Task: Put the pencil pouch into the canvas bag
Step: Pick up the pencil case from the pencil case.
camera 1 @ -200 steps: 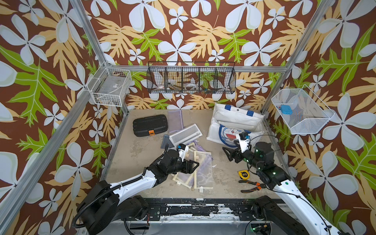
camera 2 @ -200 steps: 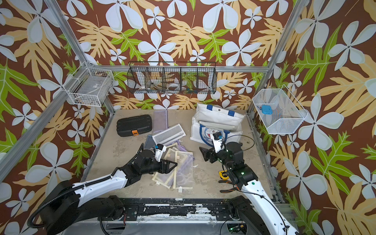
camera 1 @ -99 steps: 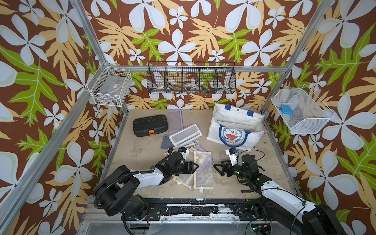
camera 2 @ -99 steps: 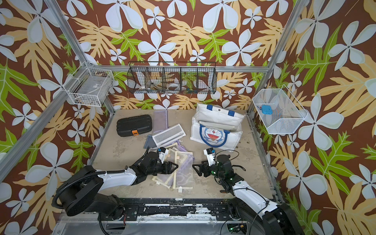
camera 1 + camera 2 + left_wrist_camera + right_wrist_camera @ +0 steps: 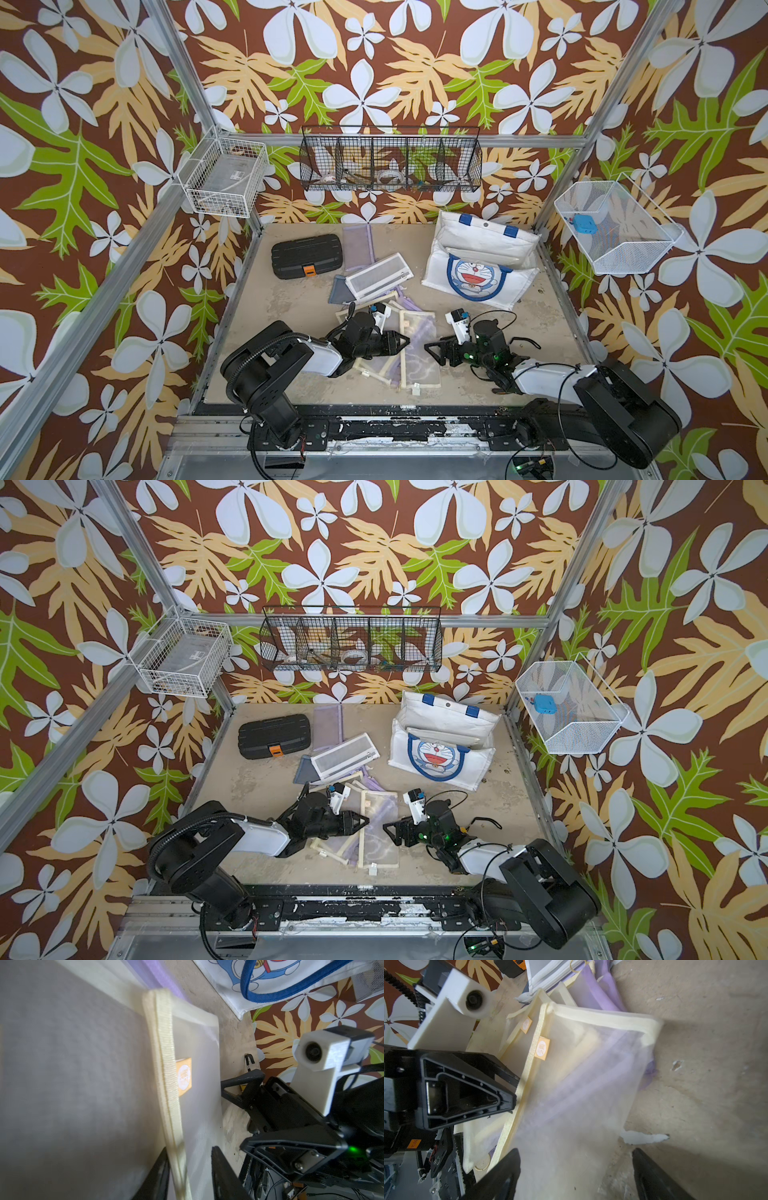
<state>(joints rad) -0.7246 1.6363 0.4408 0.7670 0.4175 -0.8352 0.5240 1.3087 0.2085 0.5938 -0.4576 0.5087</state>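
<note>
The left gripper [image 5: 189, 1159] has its fingers narrow astride the cream seam of the pencil pouch [image 5: 164, 1076]; whether they pinch it I cannot tell. The right gripper [image 5: 575, 1153] gapes wide, empty, at the pouch's mesh edge. The pouch lies well apart from the canvas bag [image 5: 482, 266], so lifting and bagging remain. Both wrist views show the seam between the fingers; both top views show the whole bag.

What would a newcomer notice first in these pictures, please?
Probably the loud brown floral wallpaper on the walls. Then the white canvas bag with its blue-rimmed cartoon face, back right on the table, and the heap of cream and purple mesh pouches between the black left gripper and right gripper.
</note>
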